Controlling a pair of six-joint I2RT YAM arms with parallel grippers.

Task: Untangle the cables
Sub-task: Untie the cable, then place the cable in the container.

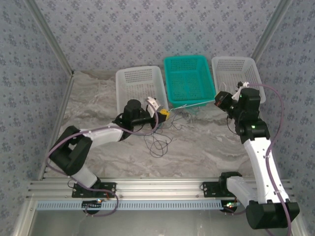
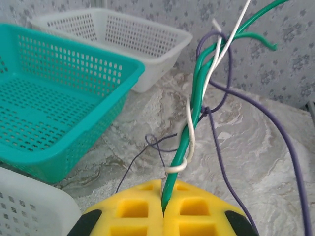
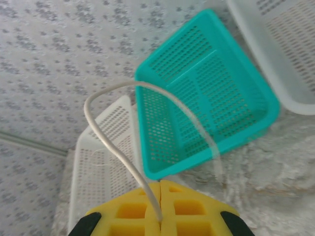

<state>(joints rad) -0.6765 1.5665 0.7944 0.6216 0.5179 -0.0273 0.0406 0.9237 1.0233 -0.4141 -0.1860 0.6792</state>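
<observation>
Cables, thin strands in three colours (green, white and dark), loop on the marbled table at frame centre. Of two grippers, the left gripper is clamped on one green strand, and the right gripper is clamped on one white strand. Three baskets stand along the top: left white basket, teal basket, right white basket.

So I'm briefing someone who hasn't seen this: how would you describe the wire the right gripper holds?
Start at the teal basket, the middle of three at the far side of the table. By its near edge, the right gripper is shut on one whitish cable. Unlike the green cable at the left gripper, it is pale and arcs up alone from the yellow pads.
</observation>
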